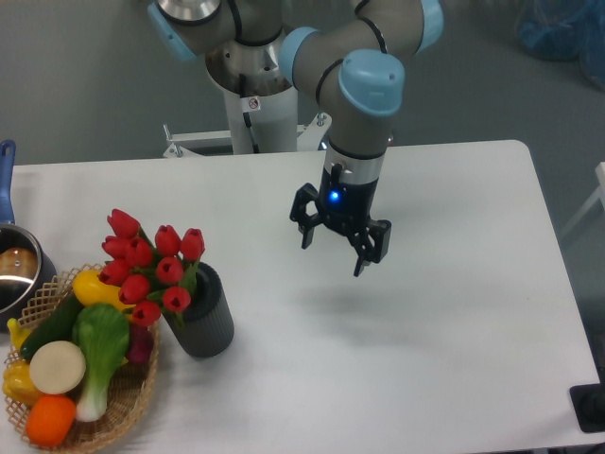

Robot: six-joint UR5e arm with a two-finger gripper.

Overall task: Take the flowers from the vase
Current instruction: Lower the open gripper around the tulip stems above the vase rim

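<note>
Tulips [151, 265] look light and floppy, so my spread-apart gripper [333, 253] should pinch stems just above vase [206, 317] rim.

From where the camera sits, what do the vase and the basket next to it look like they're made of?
The vase looks like dark grey matte material, perhaps plastic or rubber: its wall is ribbed, with no shine. I cannot tell which. The basket looks like woven wicker, tan, with an open lattice showing at its rim. The flowers in the vase have uniformly smooth red buds, so they may be artificial.

Flowers [149, 267] in vase [204, 315], basket [123, 413] just left, claw [333, 253] well right
</note>
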